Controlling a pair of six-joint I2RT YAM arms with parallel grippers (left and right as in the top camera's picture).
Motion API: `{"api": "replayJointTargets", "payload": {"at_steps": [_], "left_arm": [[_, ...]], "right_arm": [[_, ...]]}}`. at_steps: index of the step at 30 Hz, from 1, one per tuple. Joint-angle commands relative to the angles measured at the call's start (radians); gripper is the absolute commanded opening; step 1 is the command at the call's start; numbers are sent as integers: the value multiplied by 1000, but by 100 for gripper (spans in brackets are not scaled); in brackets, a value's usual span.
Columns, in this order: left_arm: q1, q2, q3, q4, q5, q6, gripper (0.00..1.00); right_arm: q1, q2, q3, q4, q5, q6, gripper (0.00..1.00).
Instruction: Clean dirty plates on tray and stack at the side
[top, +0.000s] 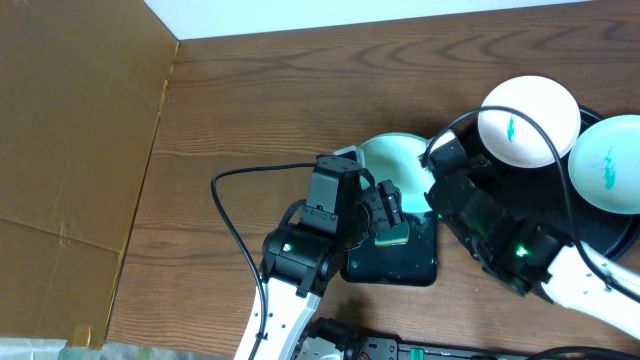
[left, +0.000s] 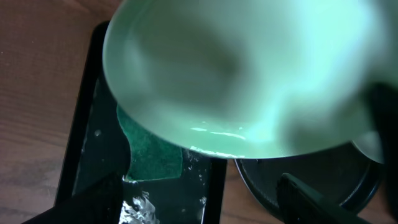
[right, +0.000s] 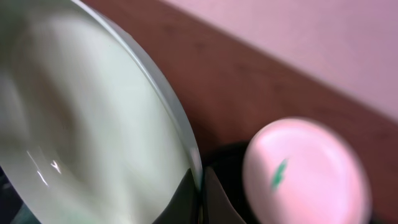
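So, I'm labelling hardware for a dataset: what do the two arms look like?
Both the left arm and right arm have white links and boxy black joint housings. Each shows a small green light and trails a thin black cable.

Table (top: 250, 90): brown grained wood, spreading out left of my left claw (top: 388, 222).
Square black basin (top: 410, 268): flat on the wood, right under that claw.
Round black tray (top: 612, 232): I see it just right of my right claw (top: 430, 185).
Black cable (top: 225, 215): loops left of the left claw.
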Motion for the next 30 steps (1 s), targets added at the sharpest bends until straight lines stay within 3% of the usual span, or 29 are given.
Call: {"api": "replayJointTargets", "payload": {"at_steps": [1,30], "left_arm": [[3,-3,18,-1,2,10,79],[3,-3,18,-1,2,10,80]], "right_arm": [[36,-46,7,19,185,-140,1],[70,-50,7,94,256,-265,1]]}}
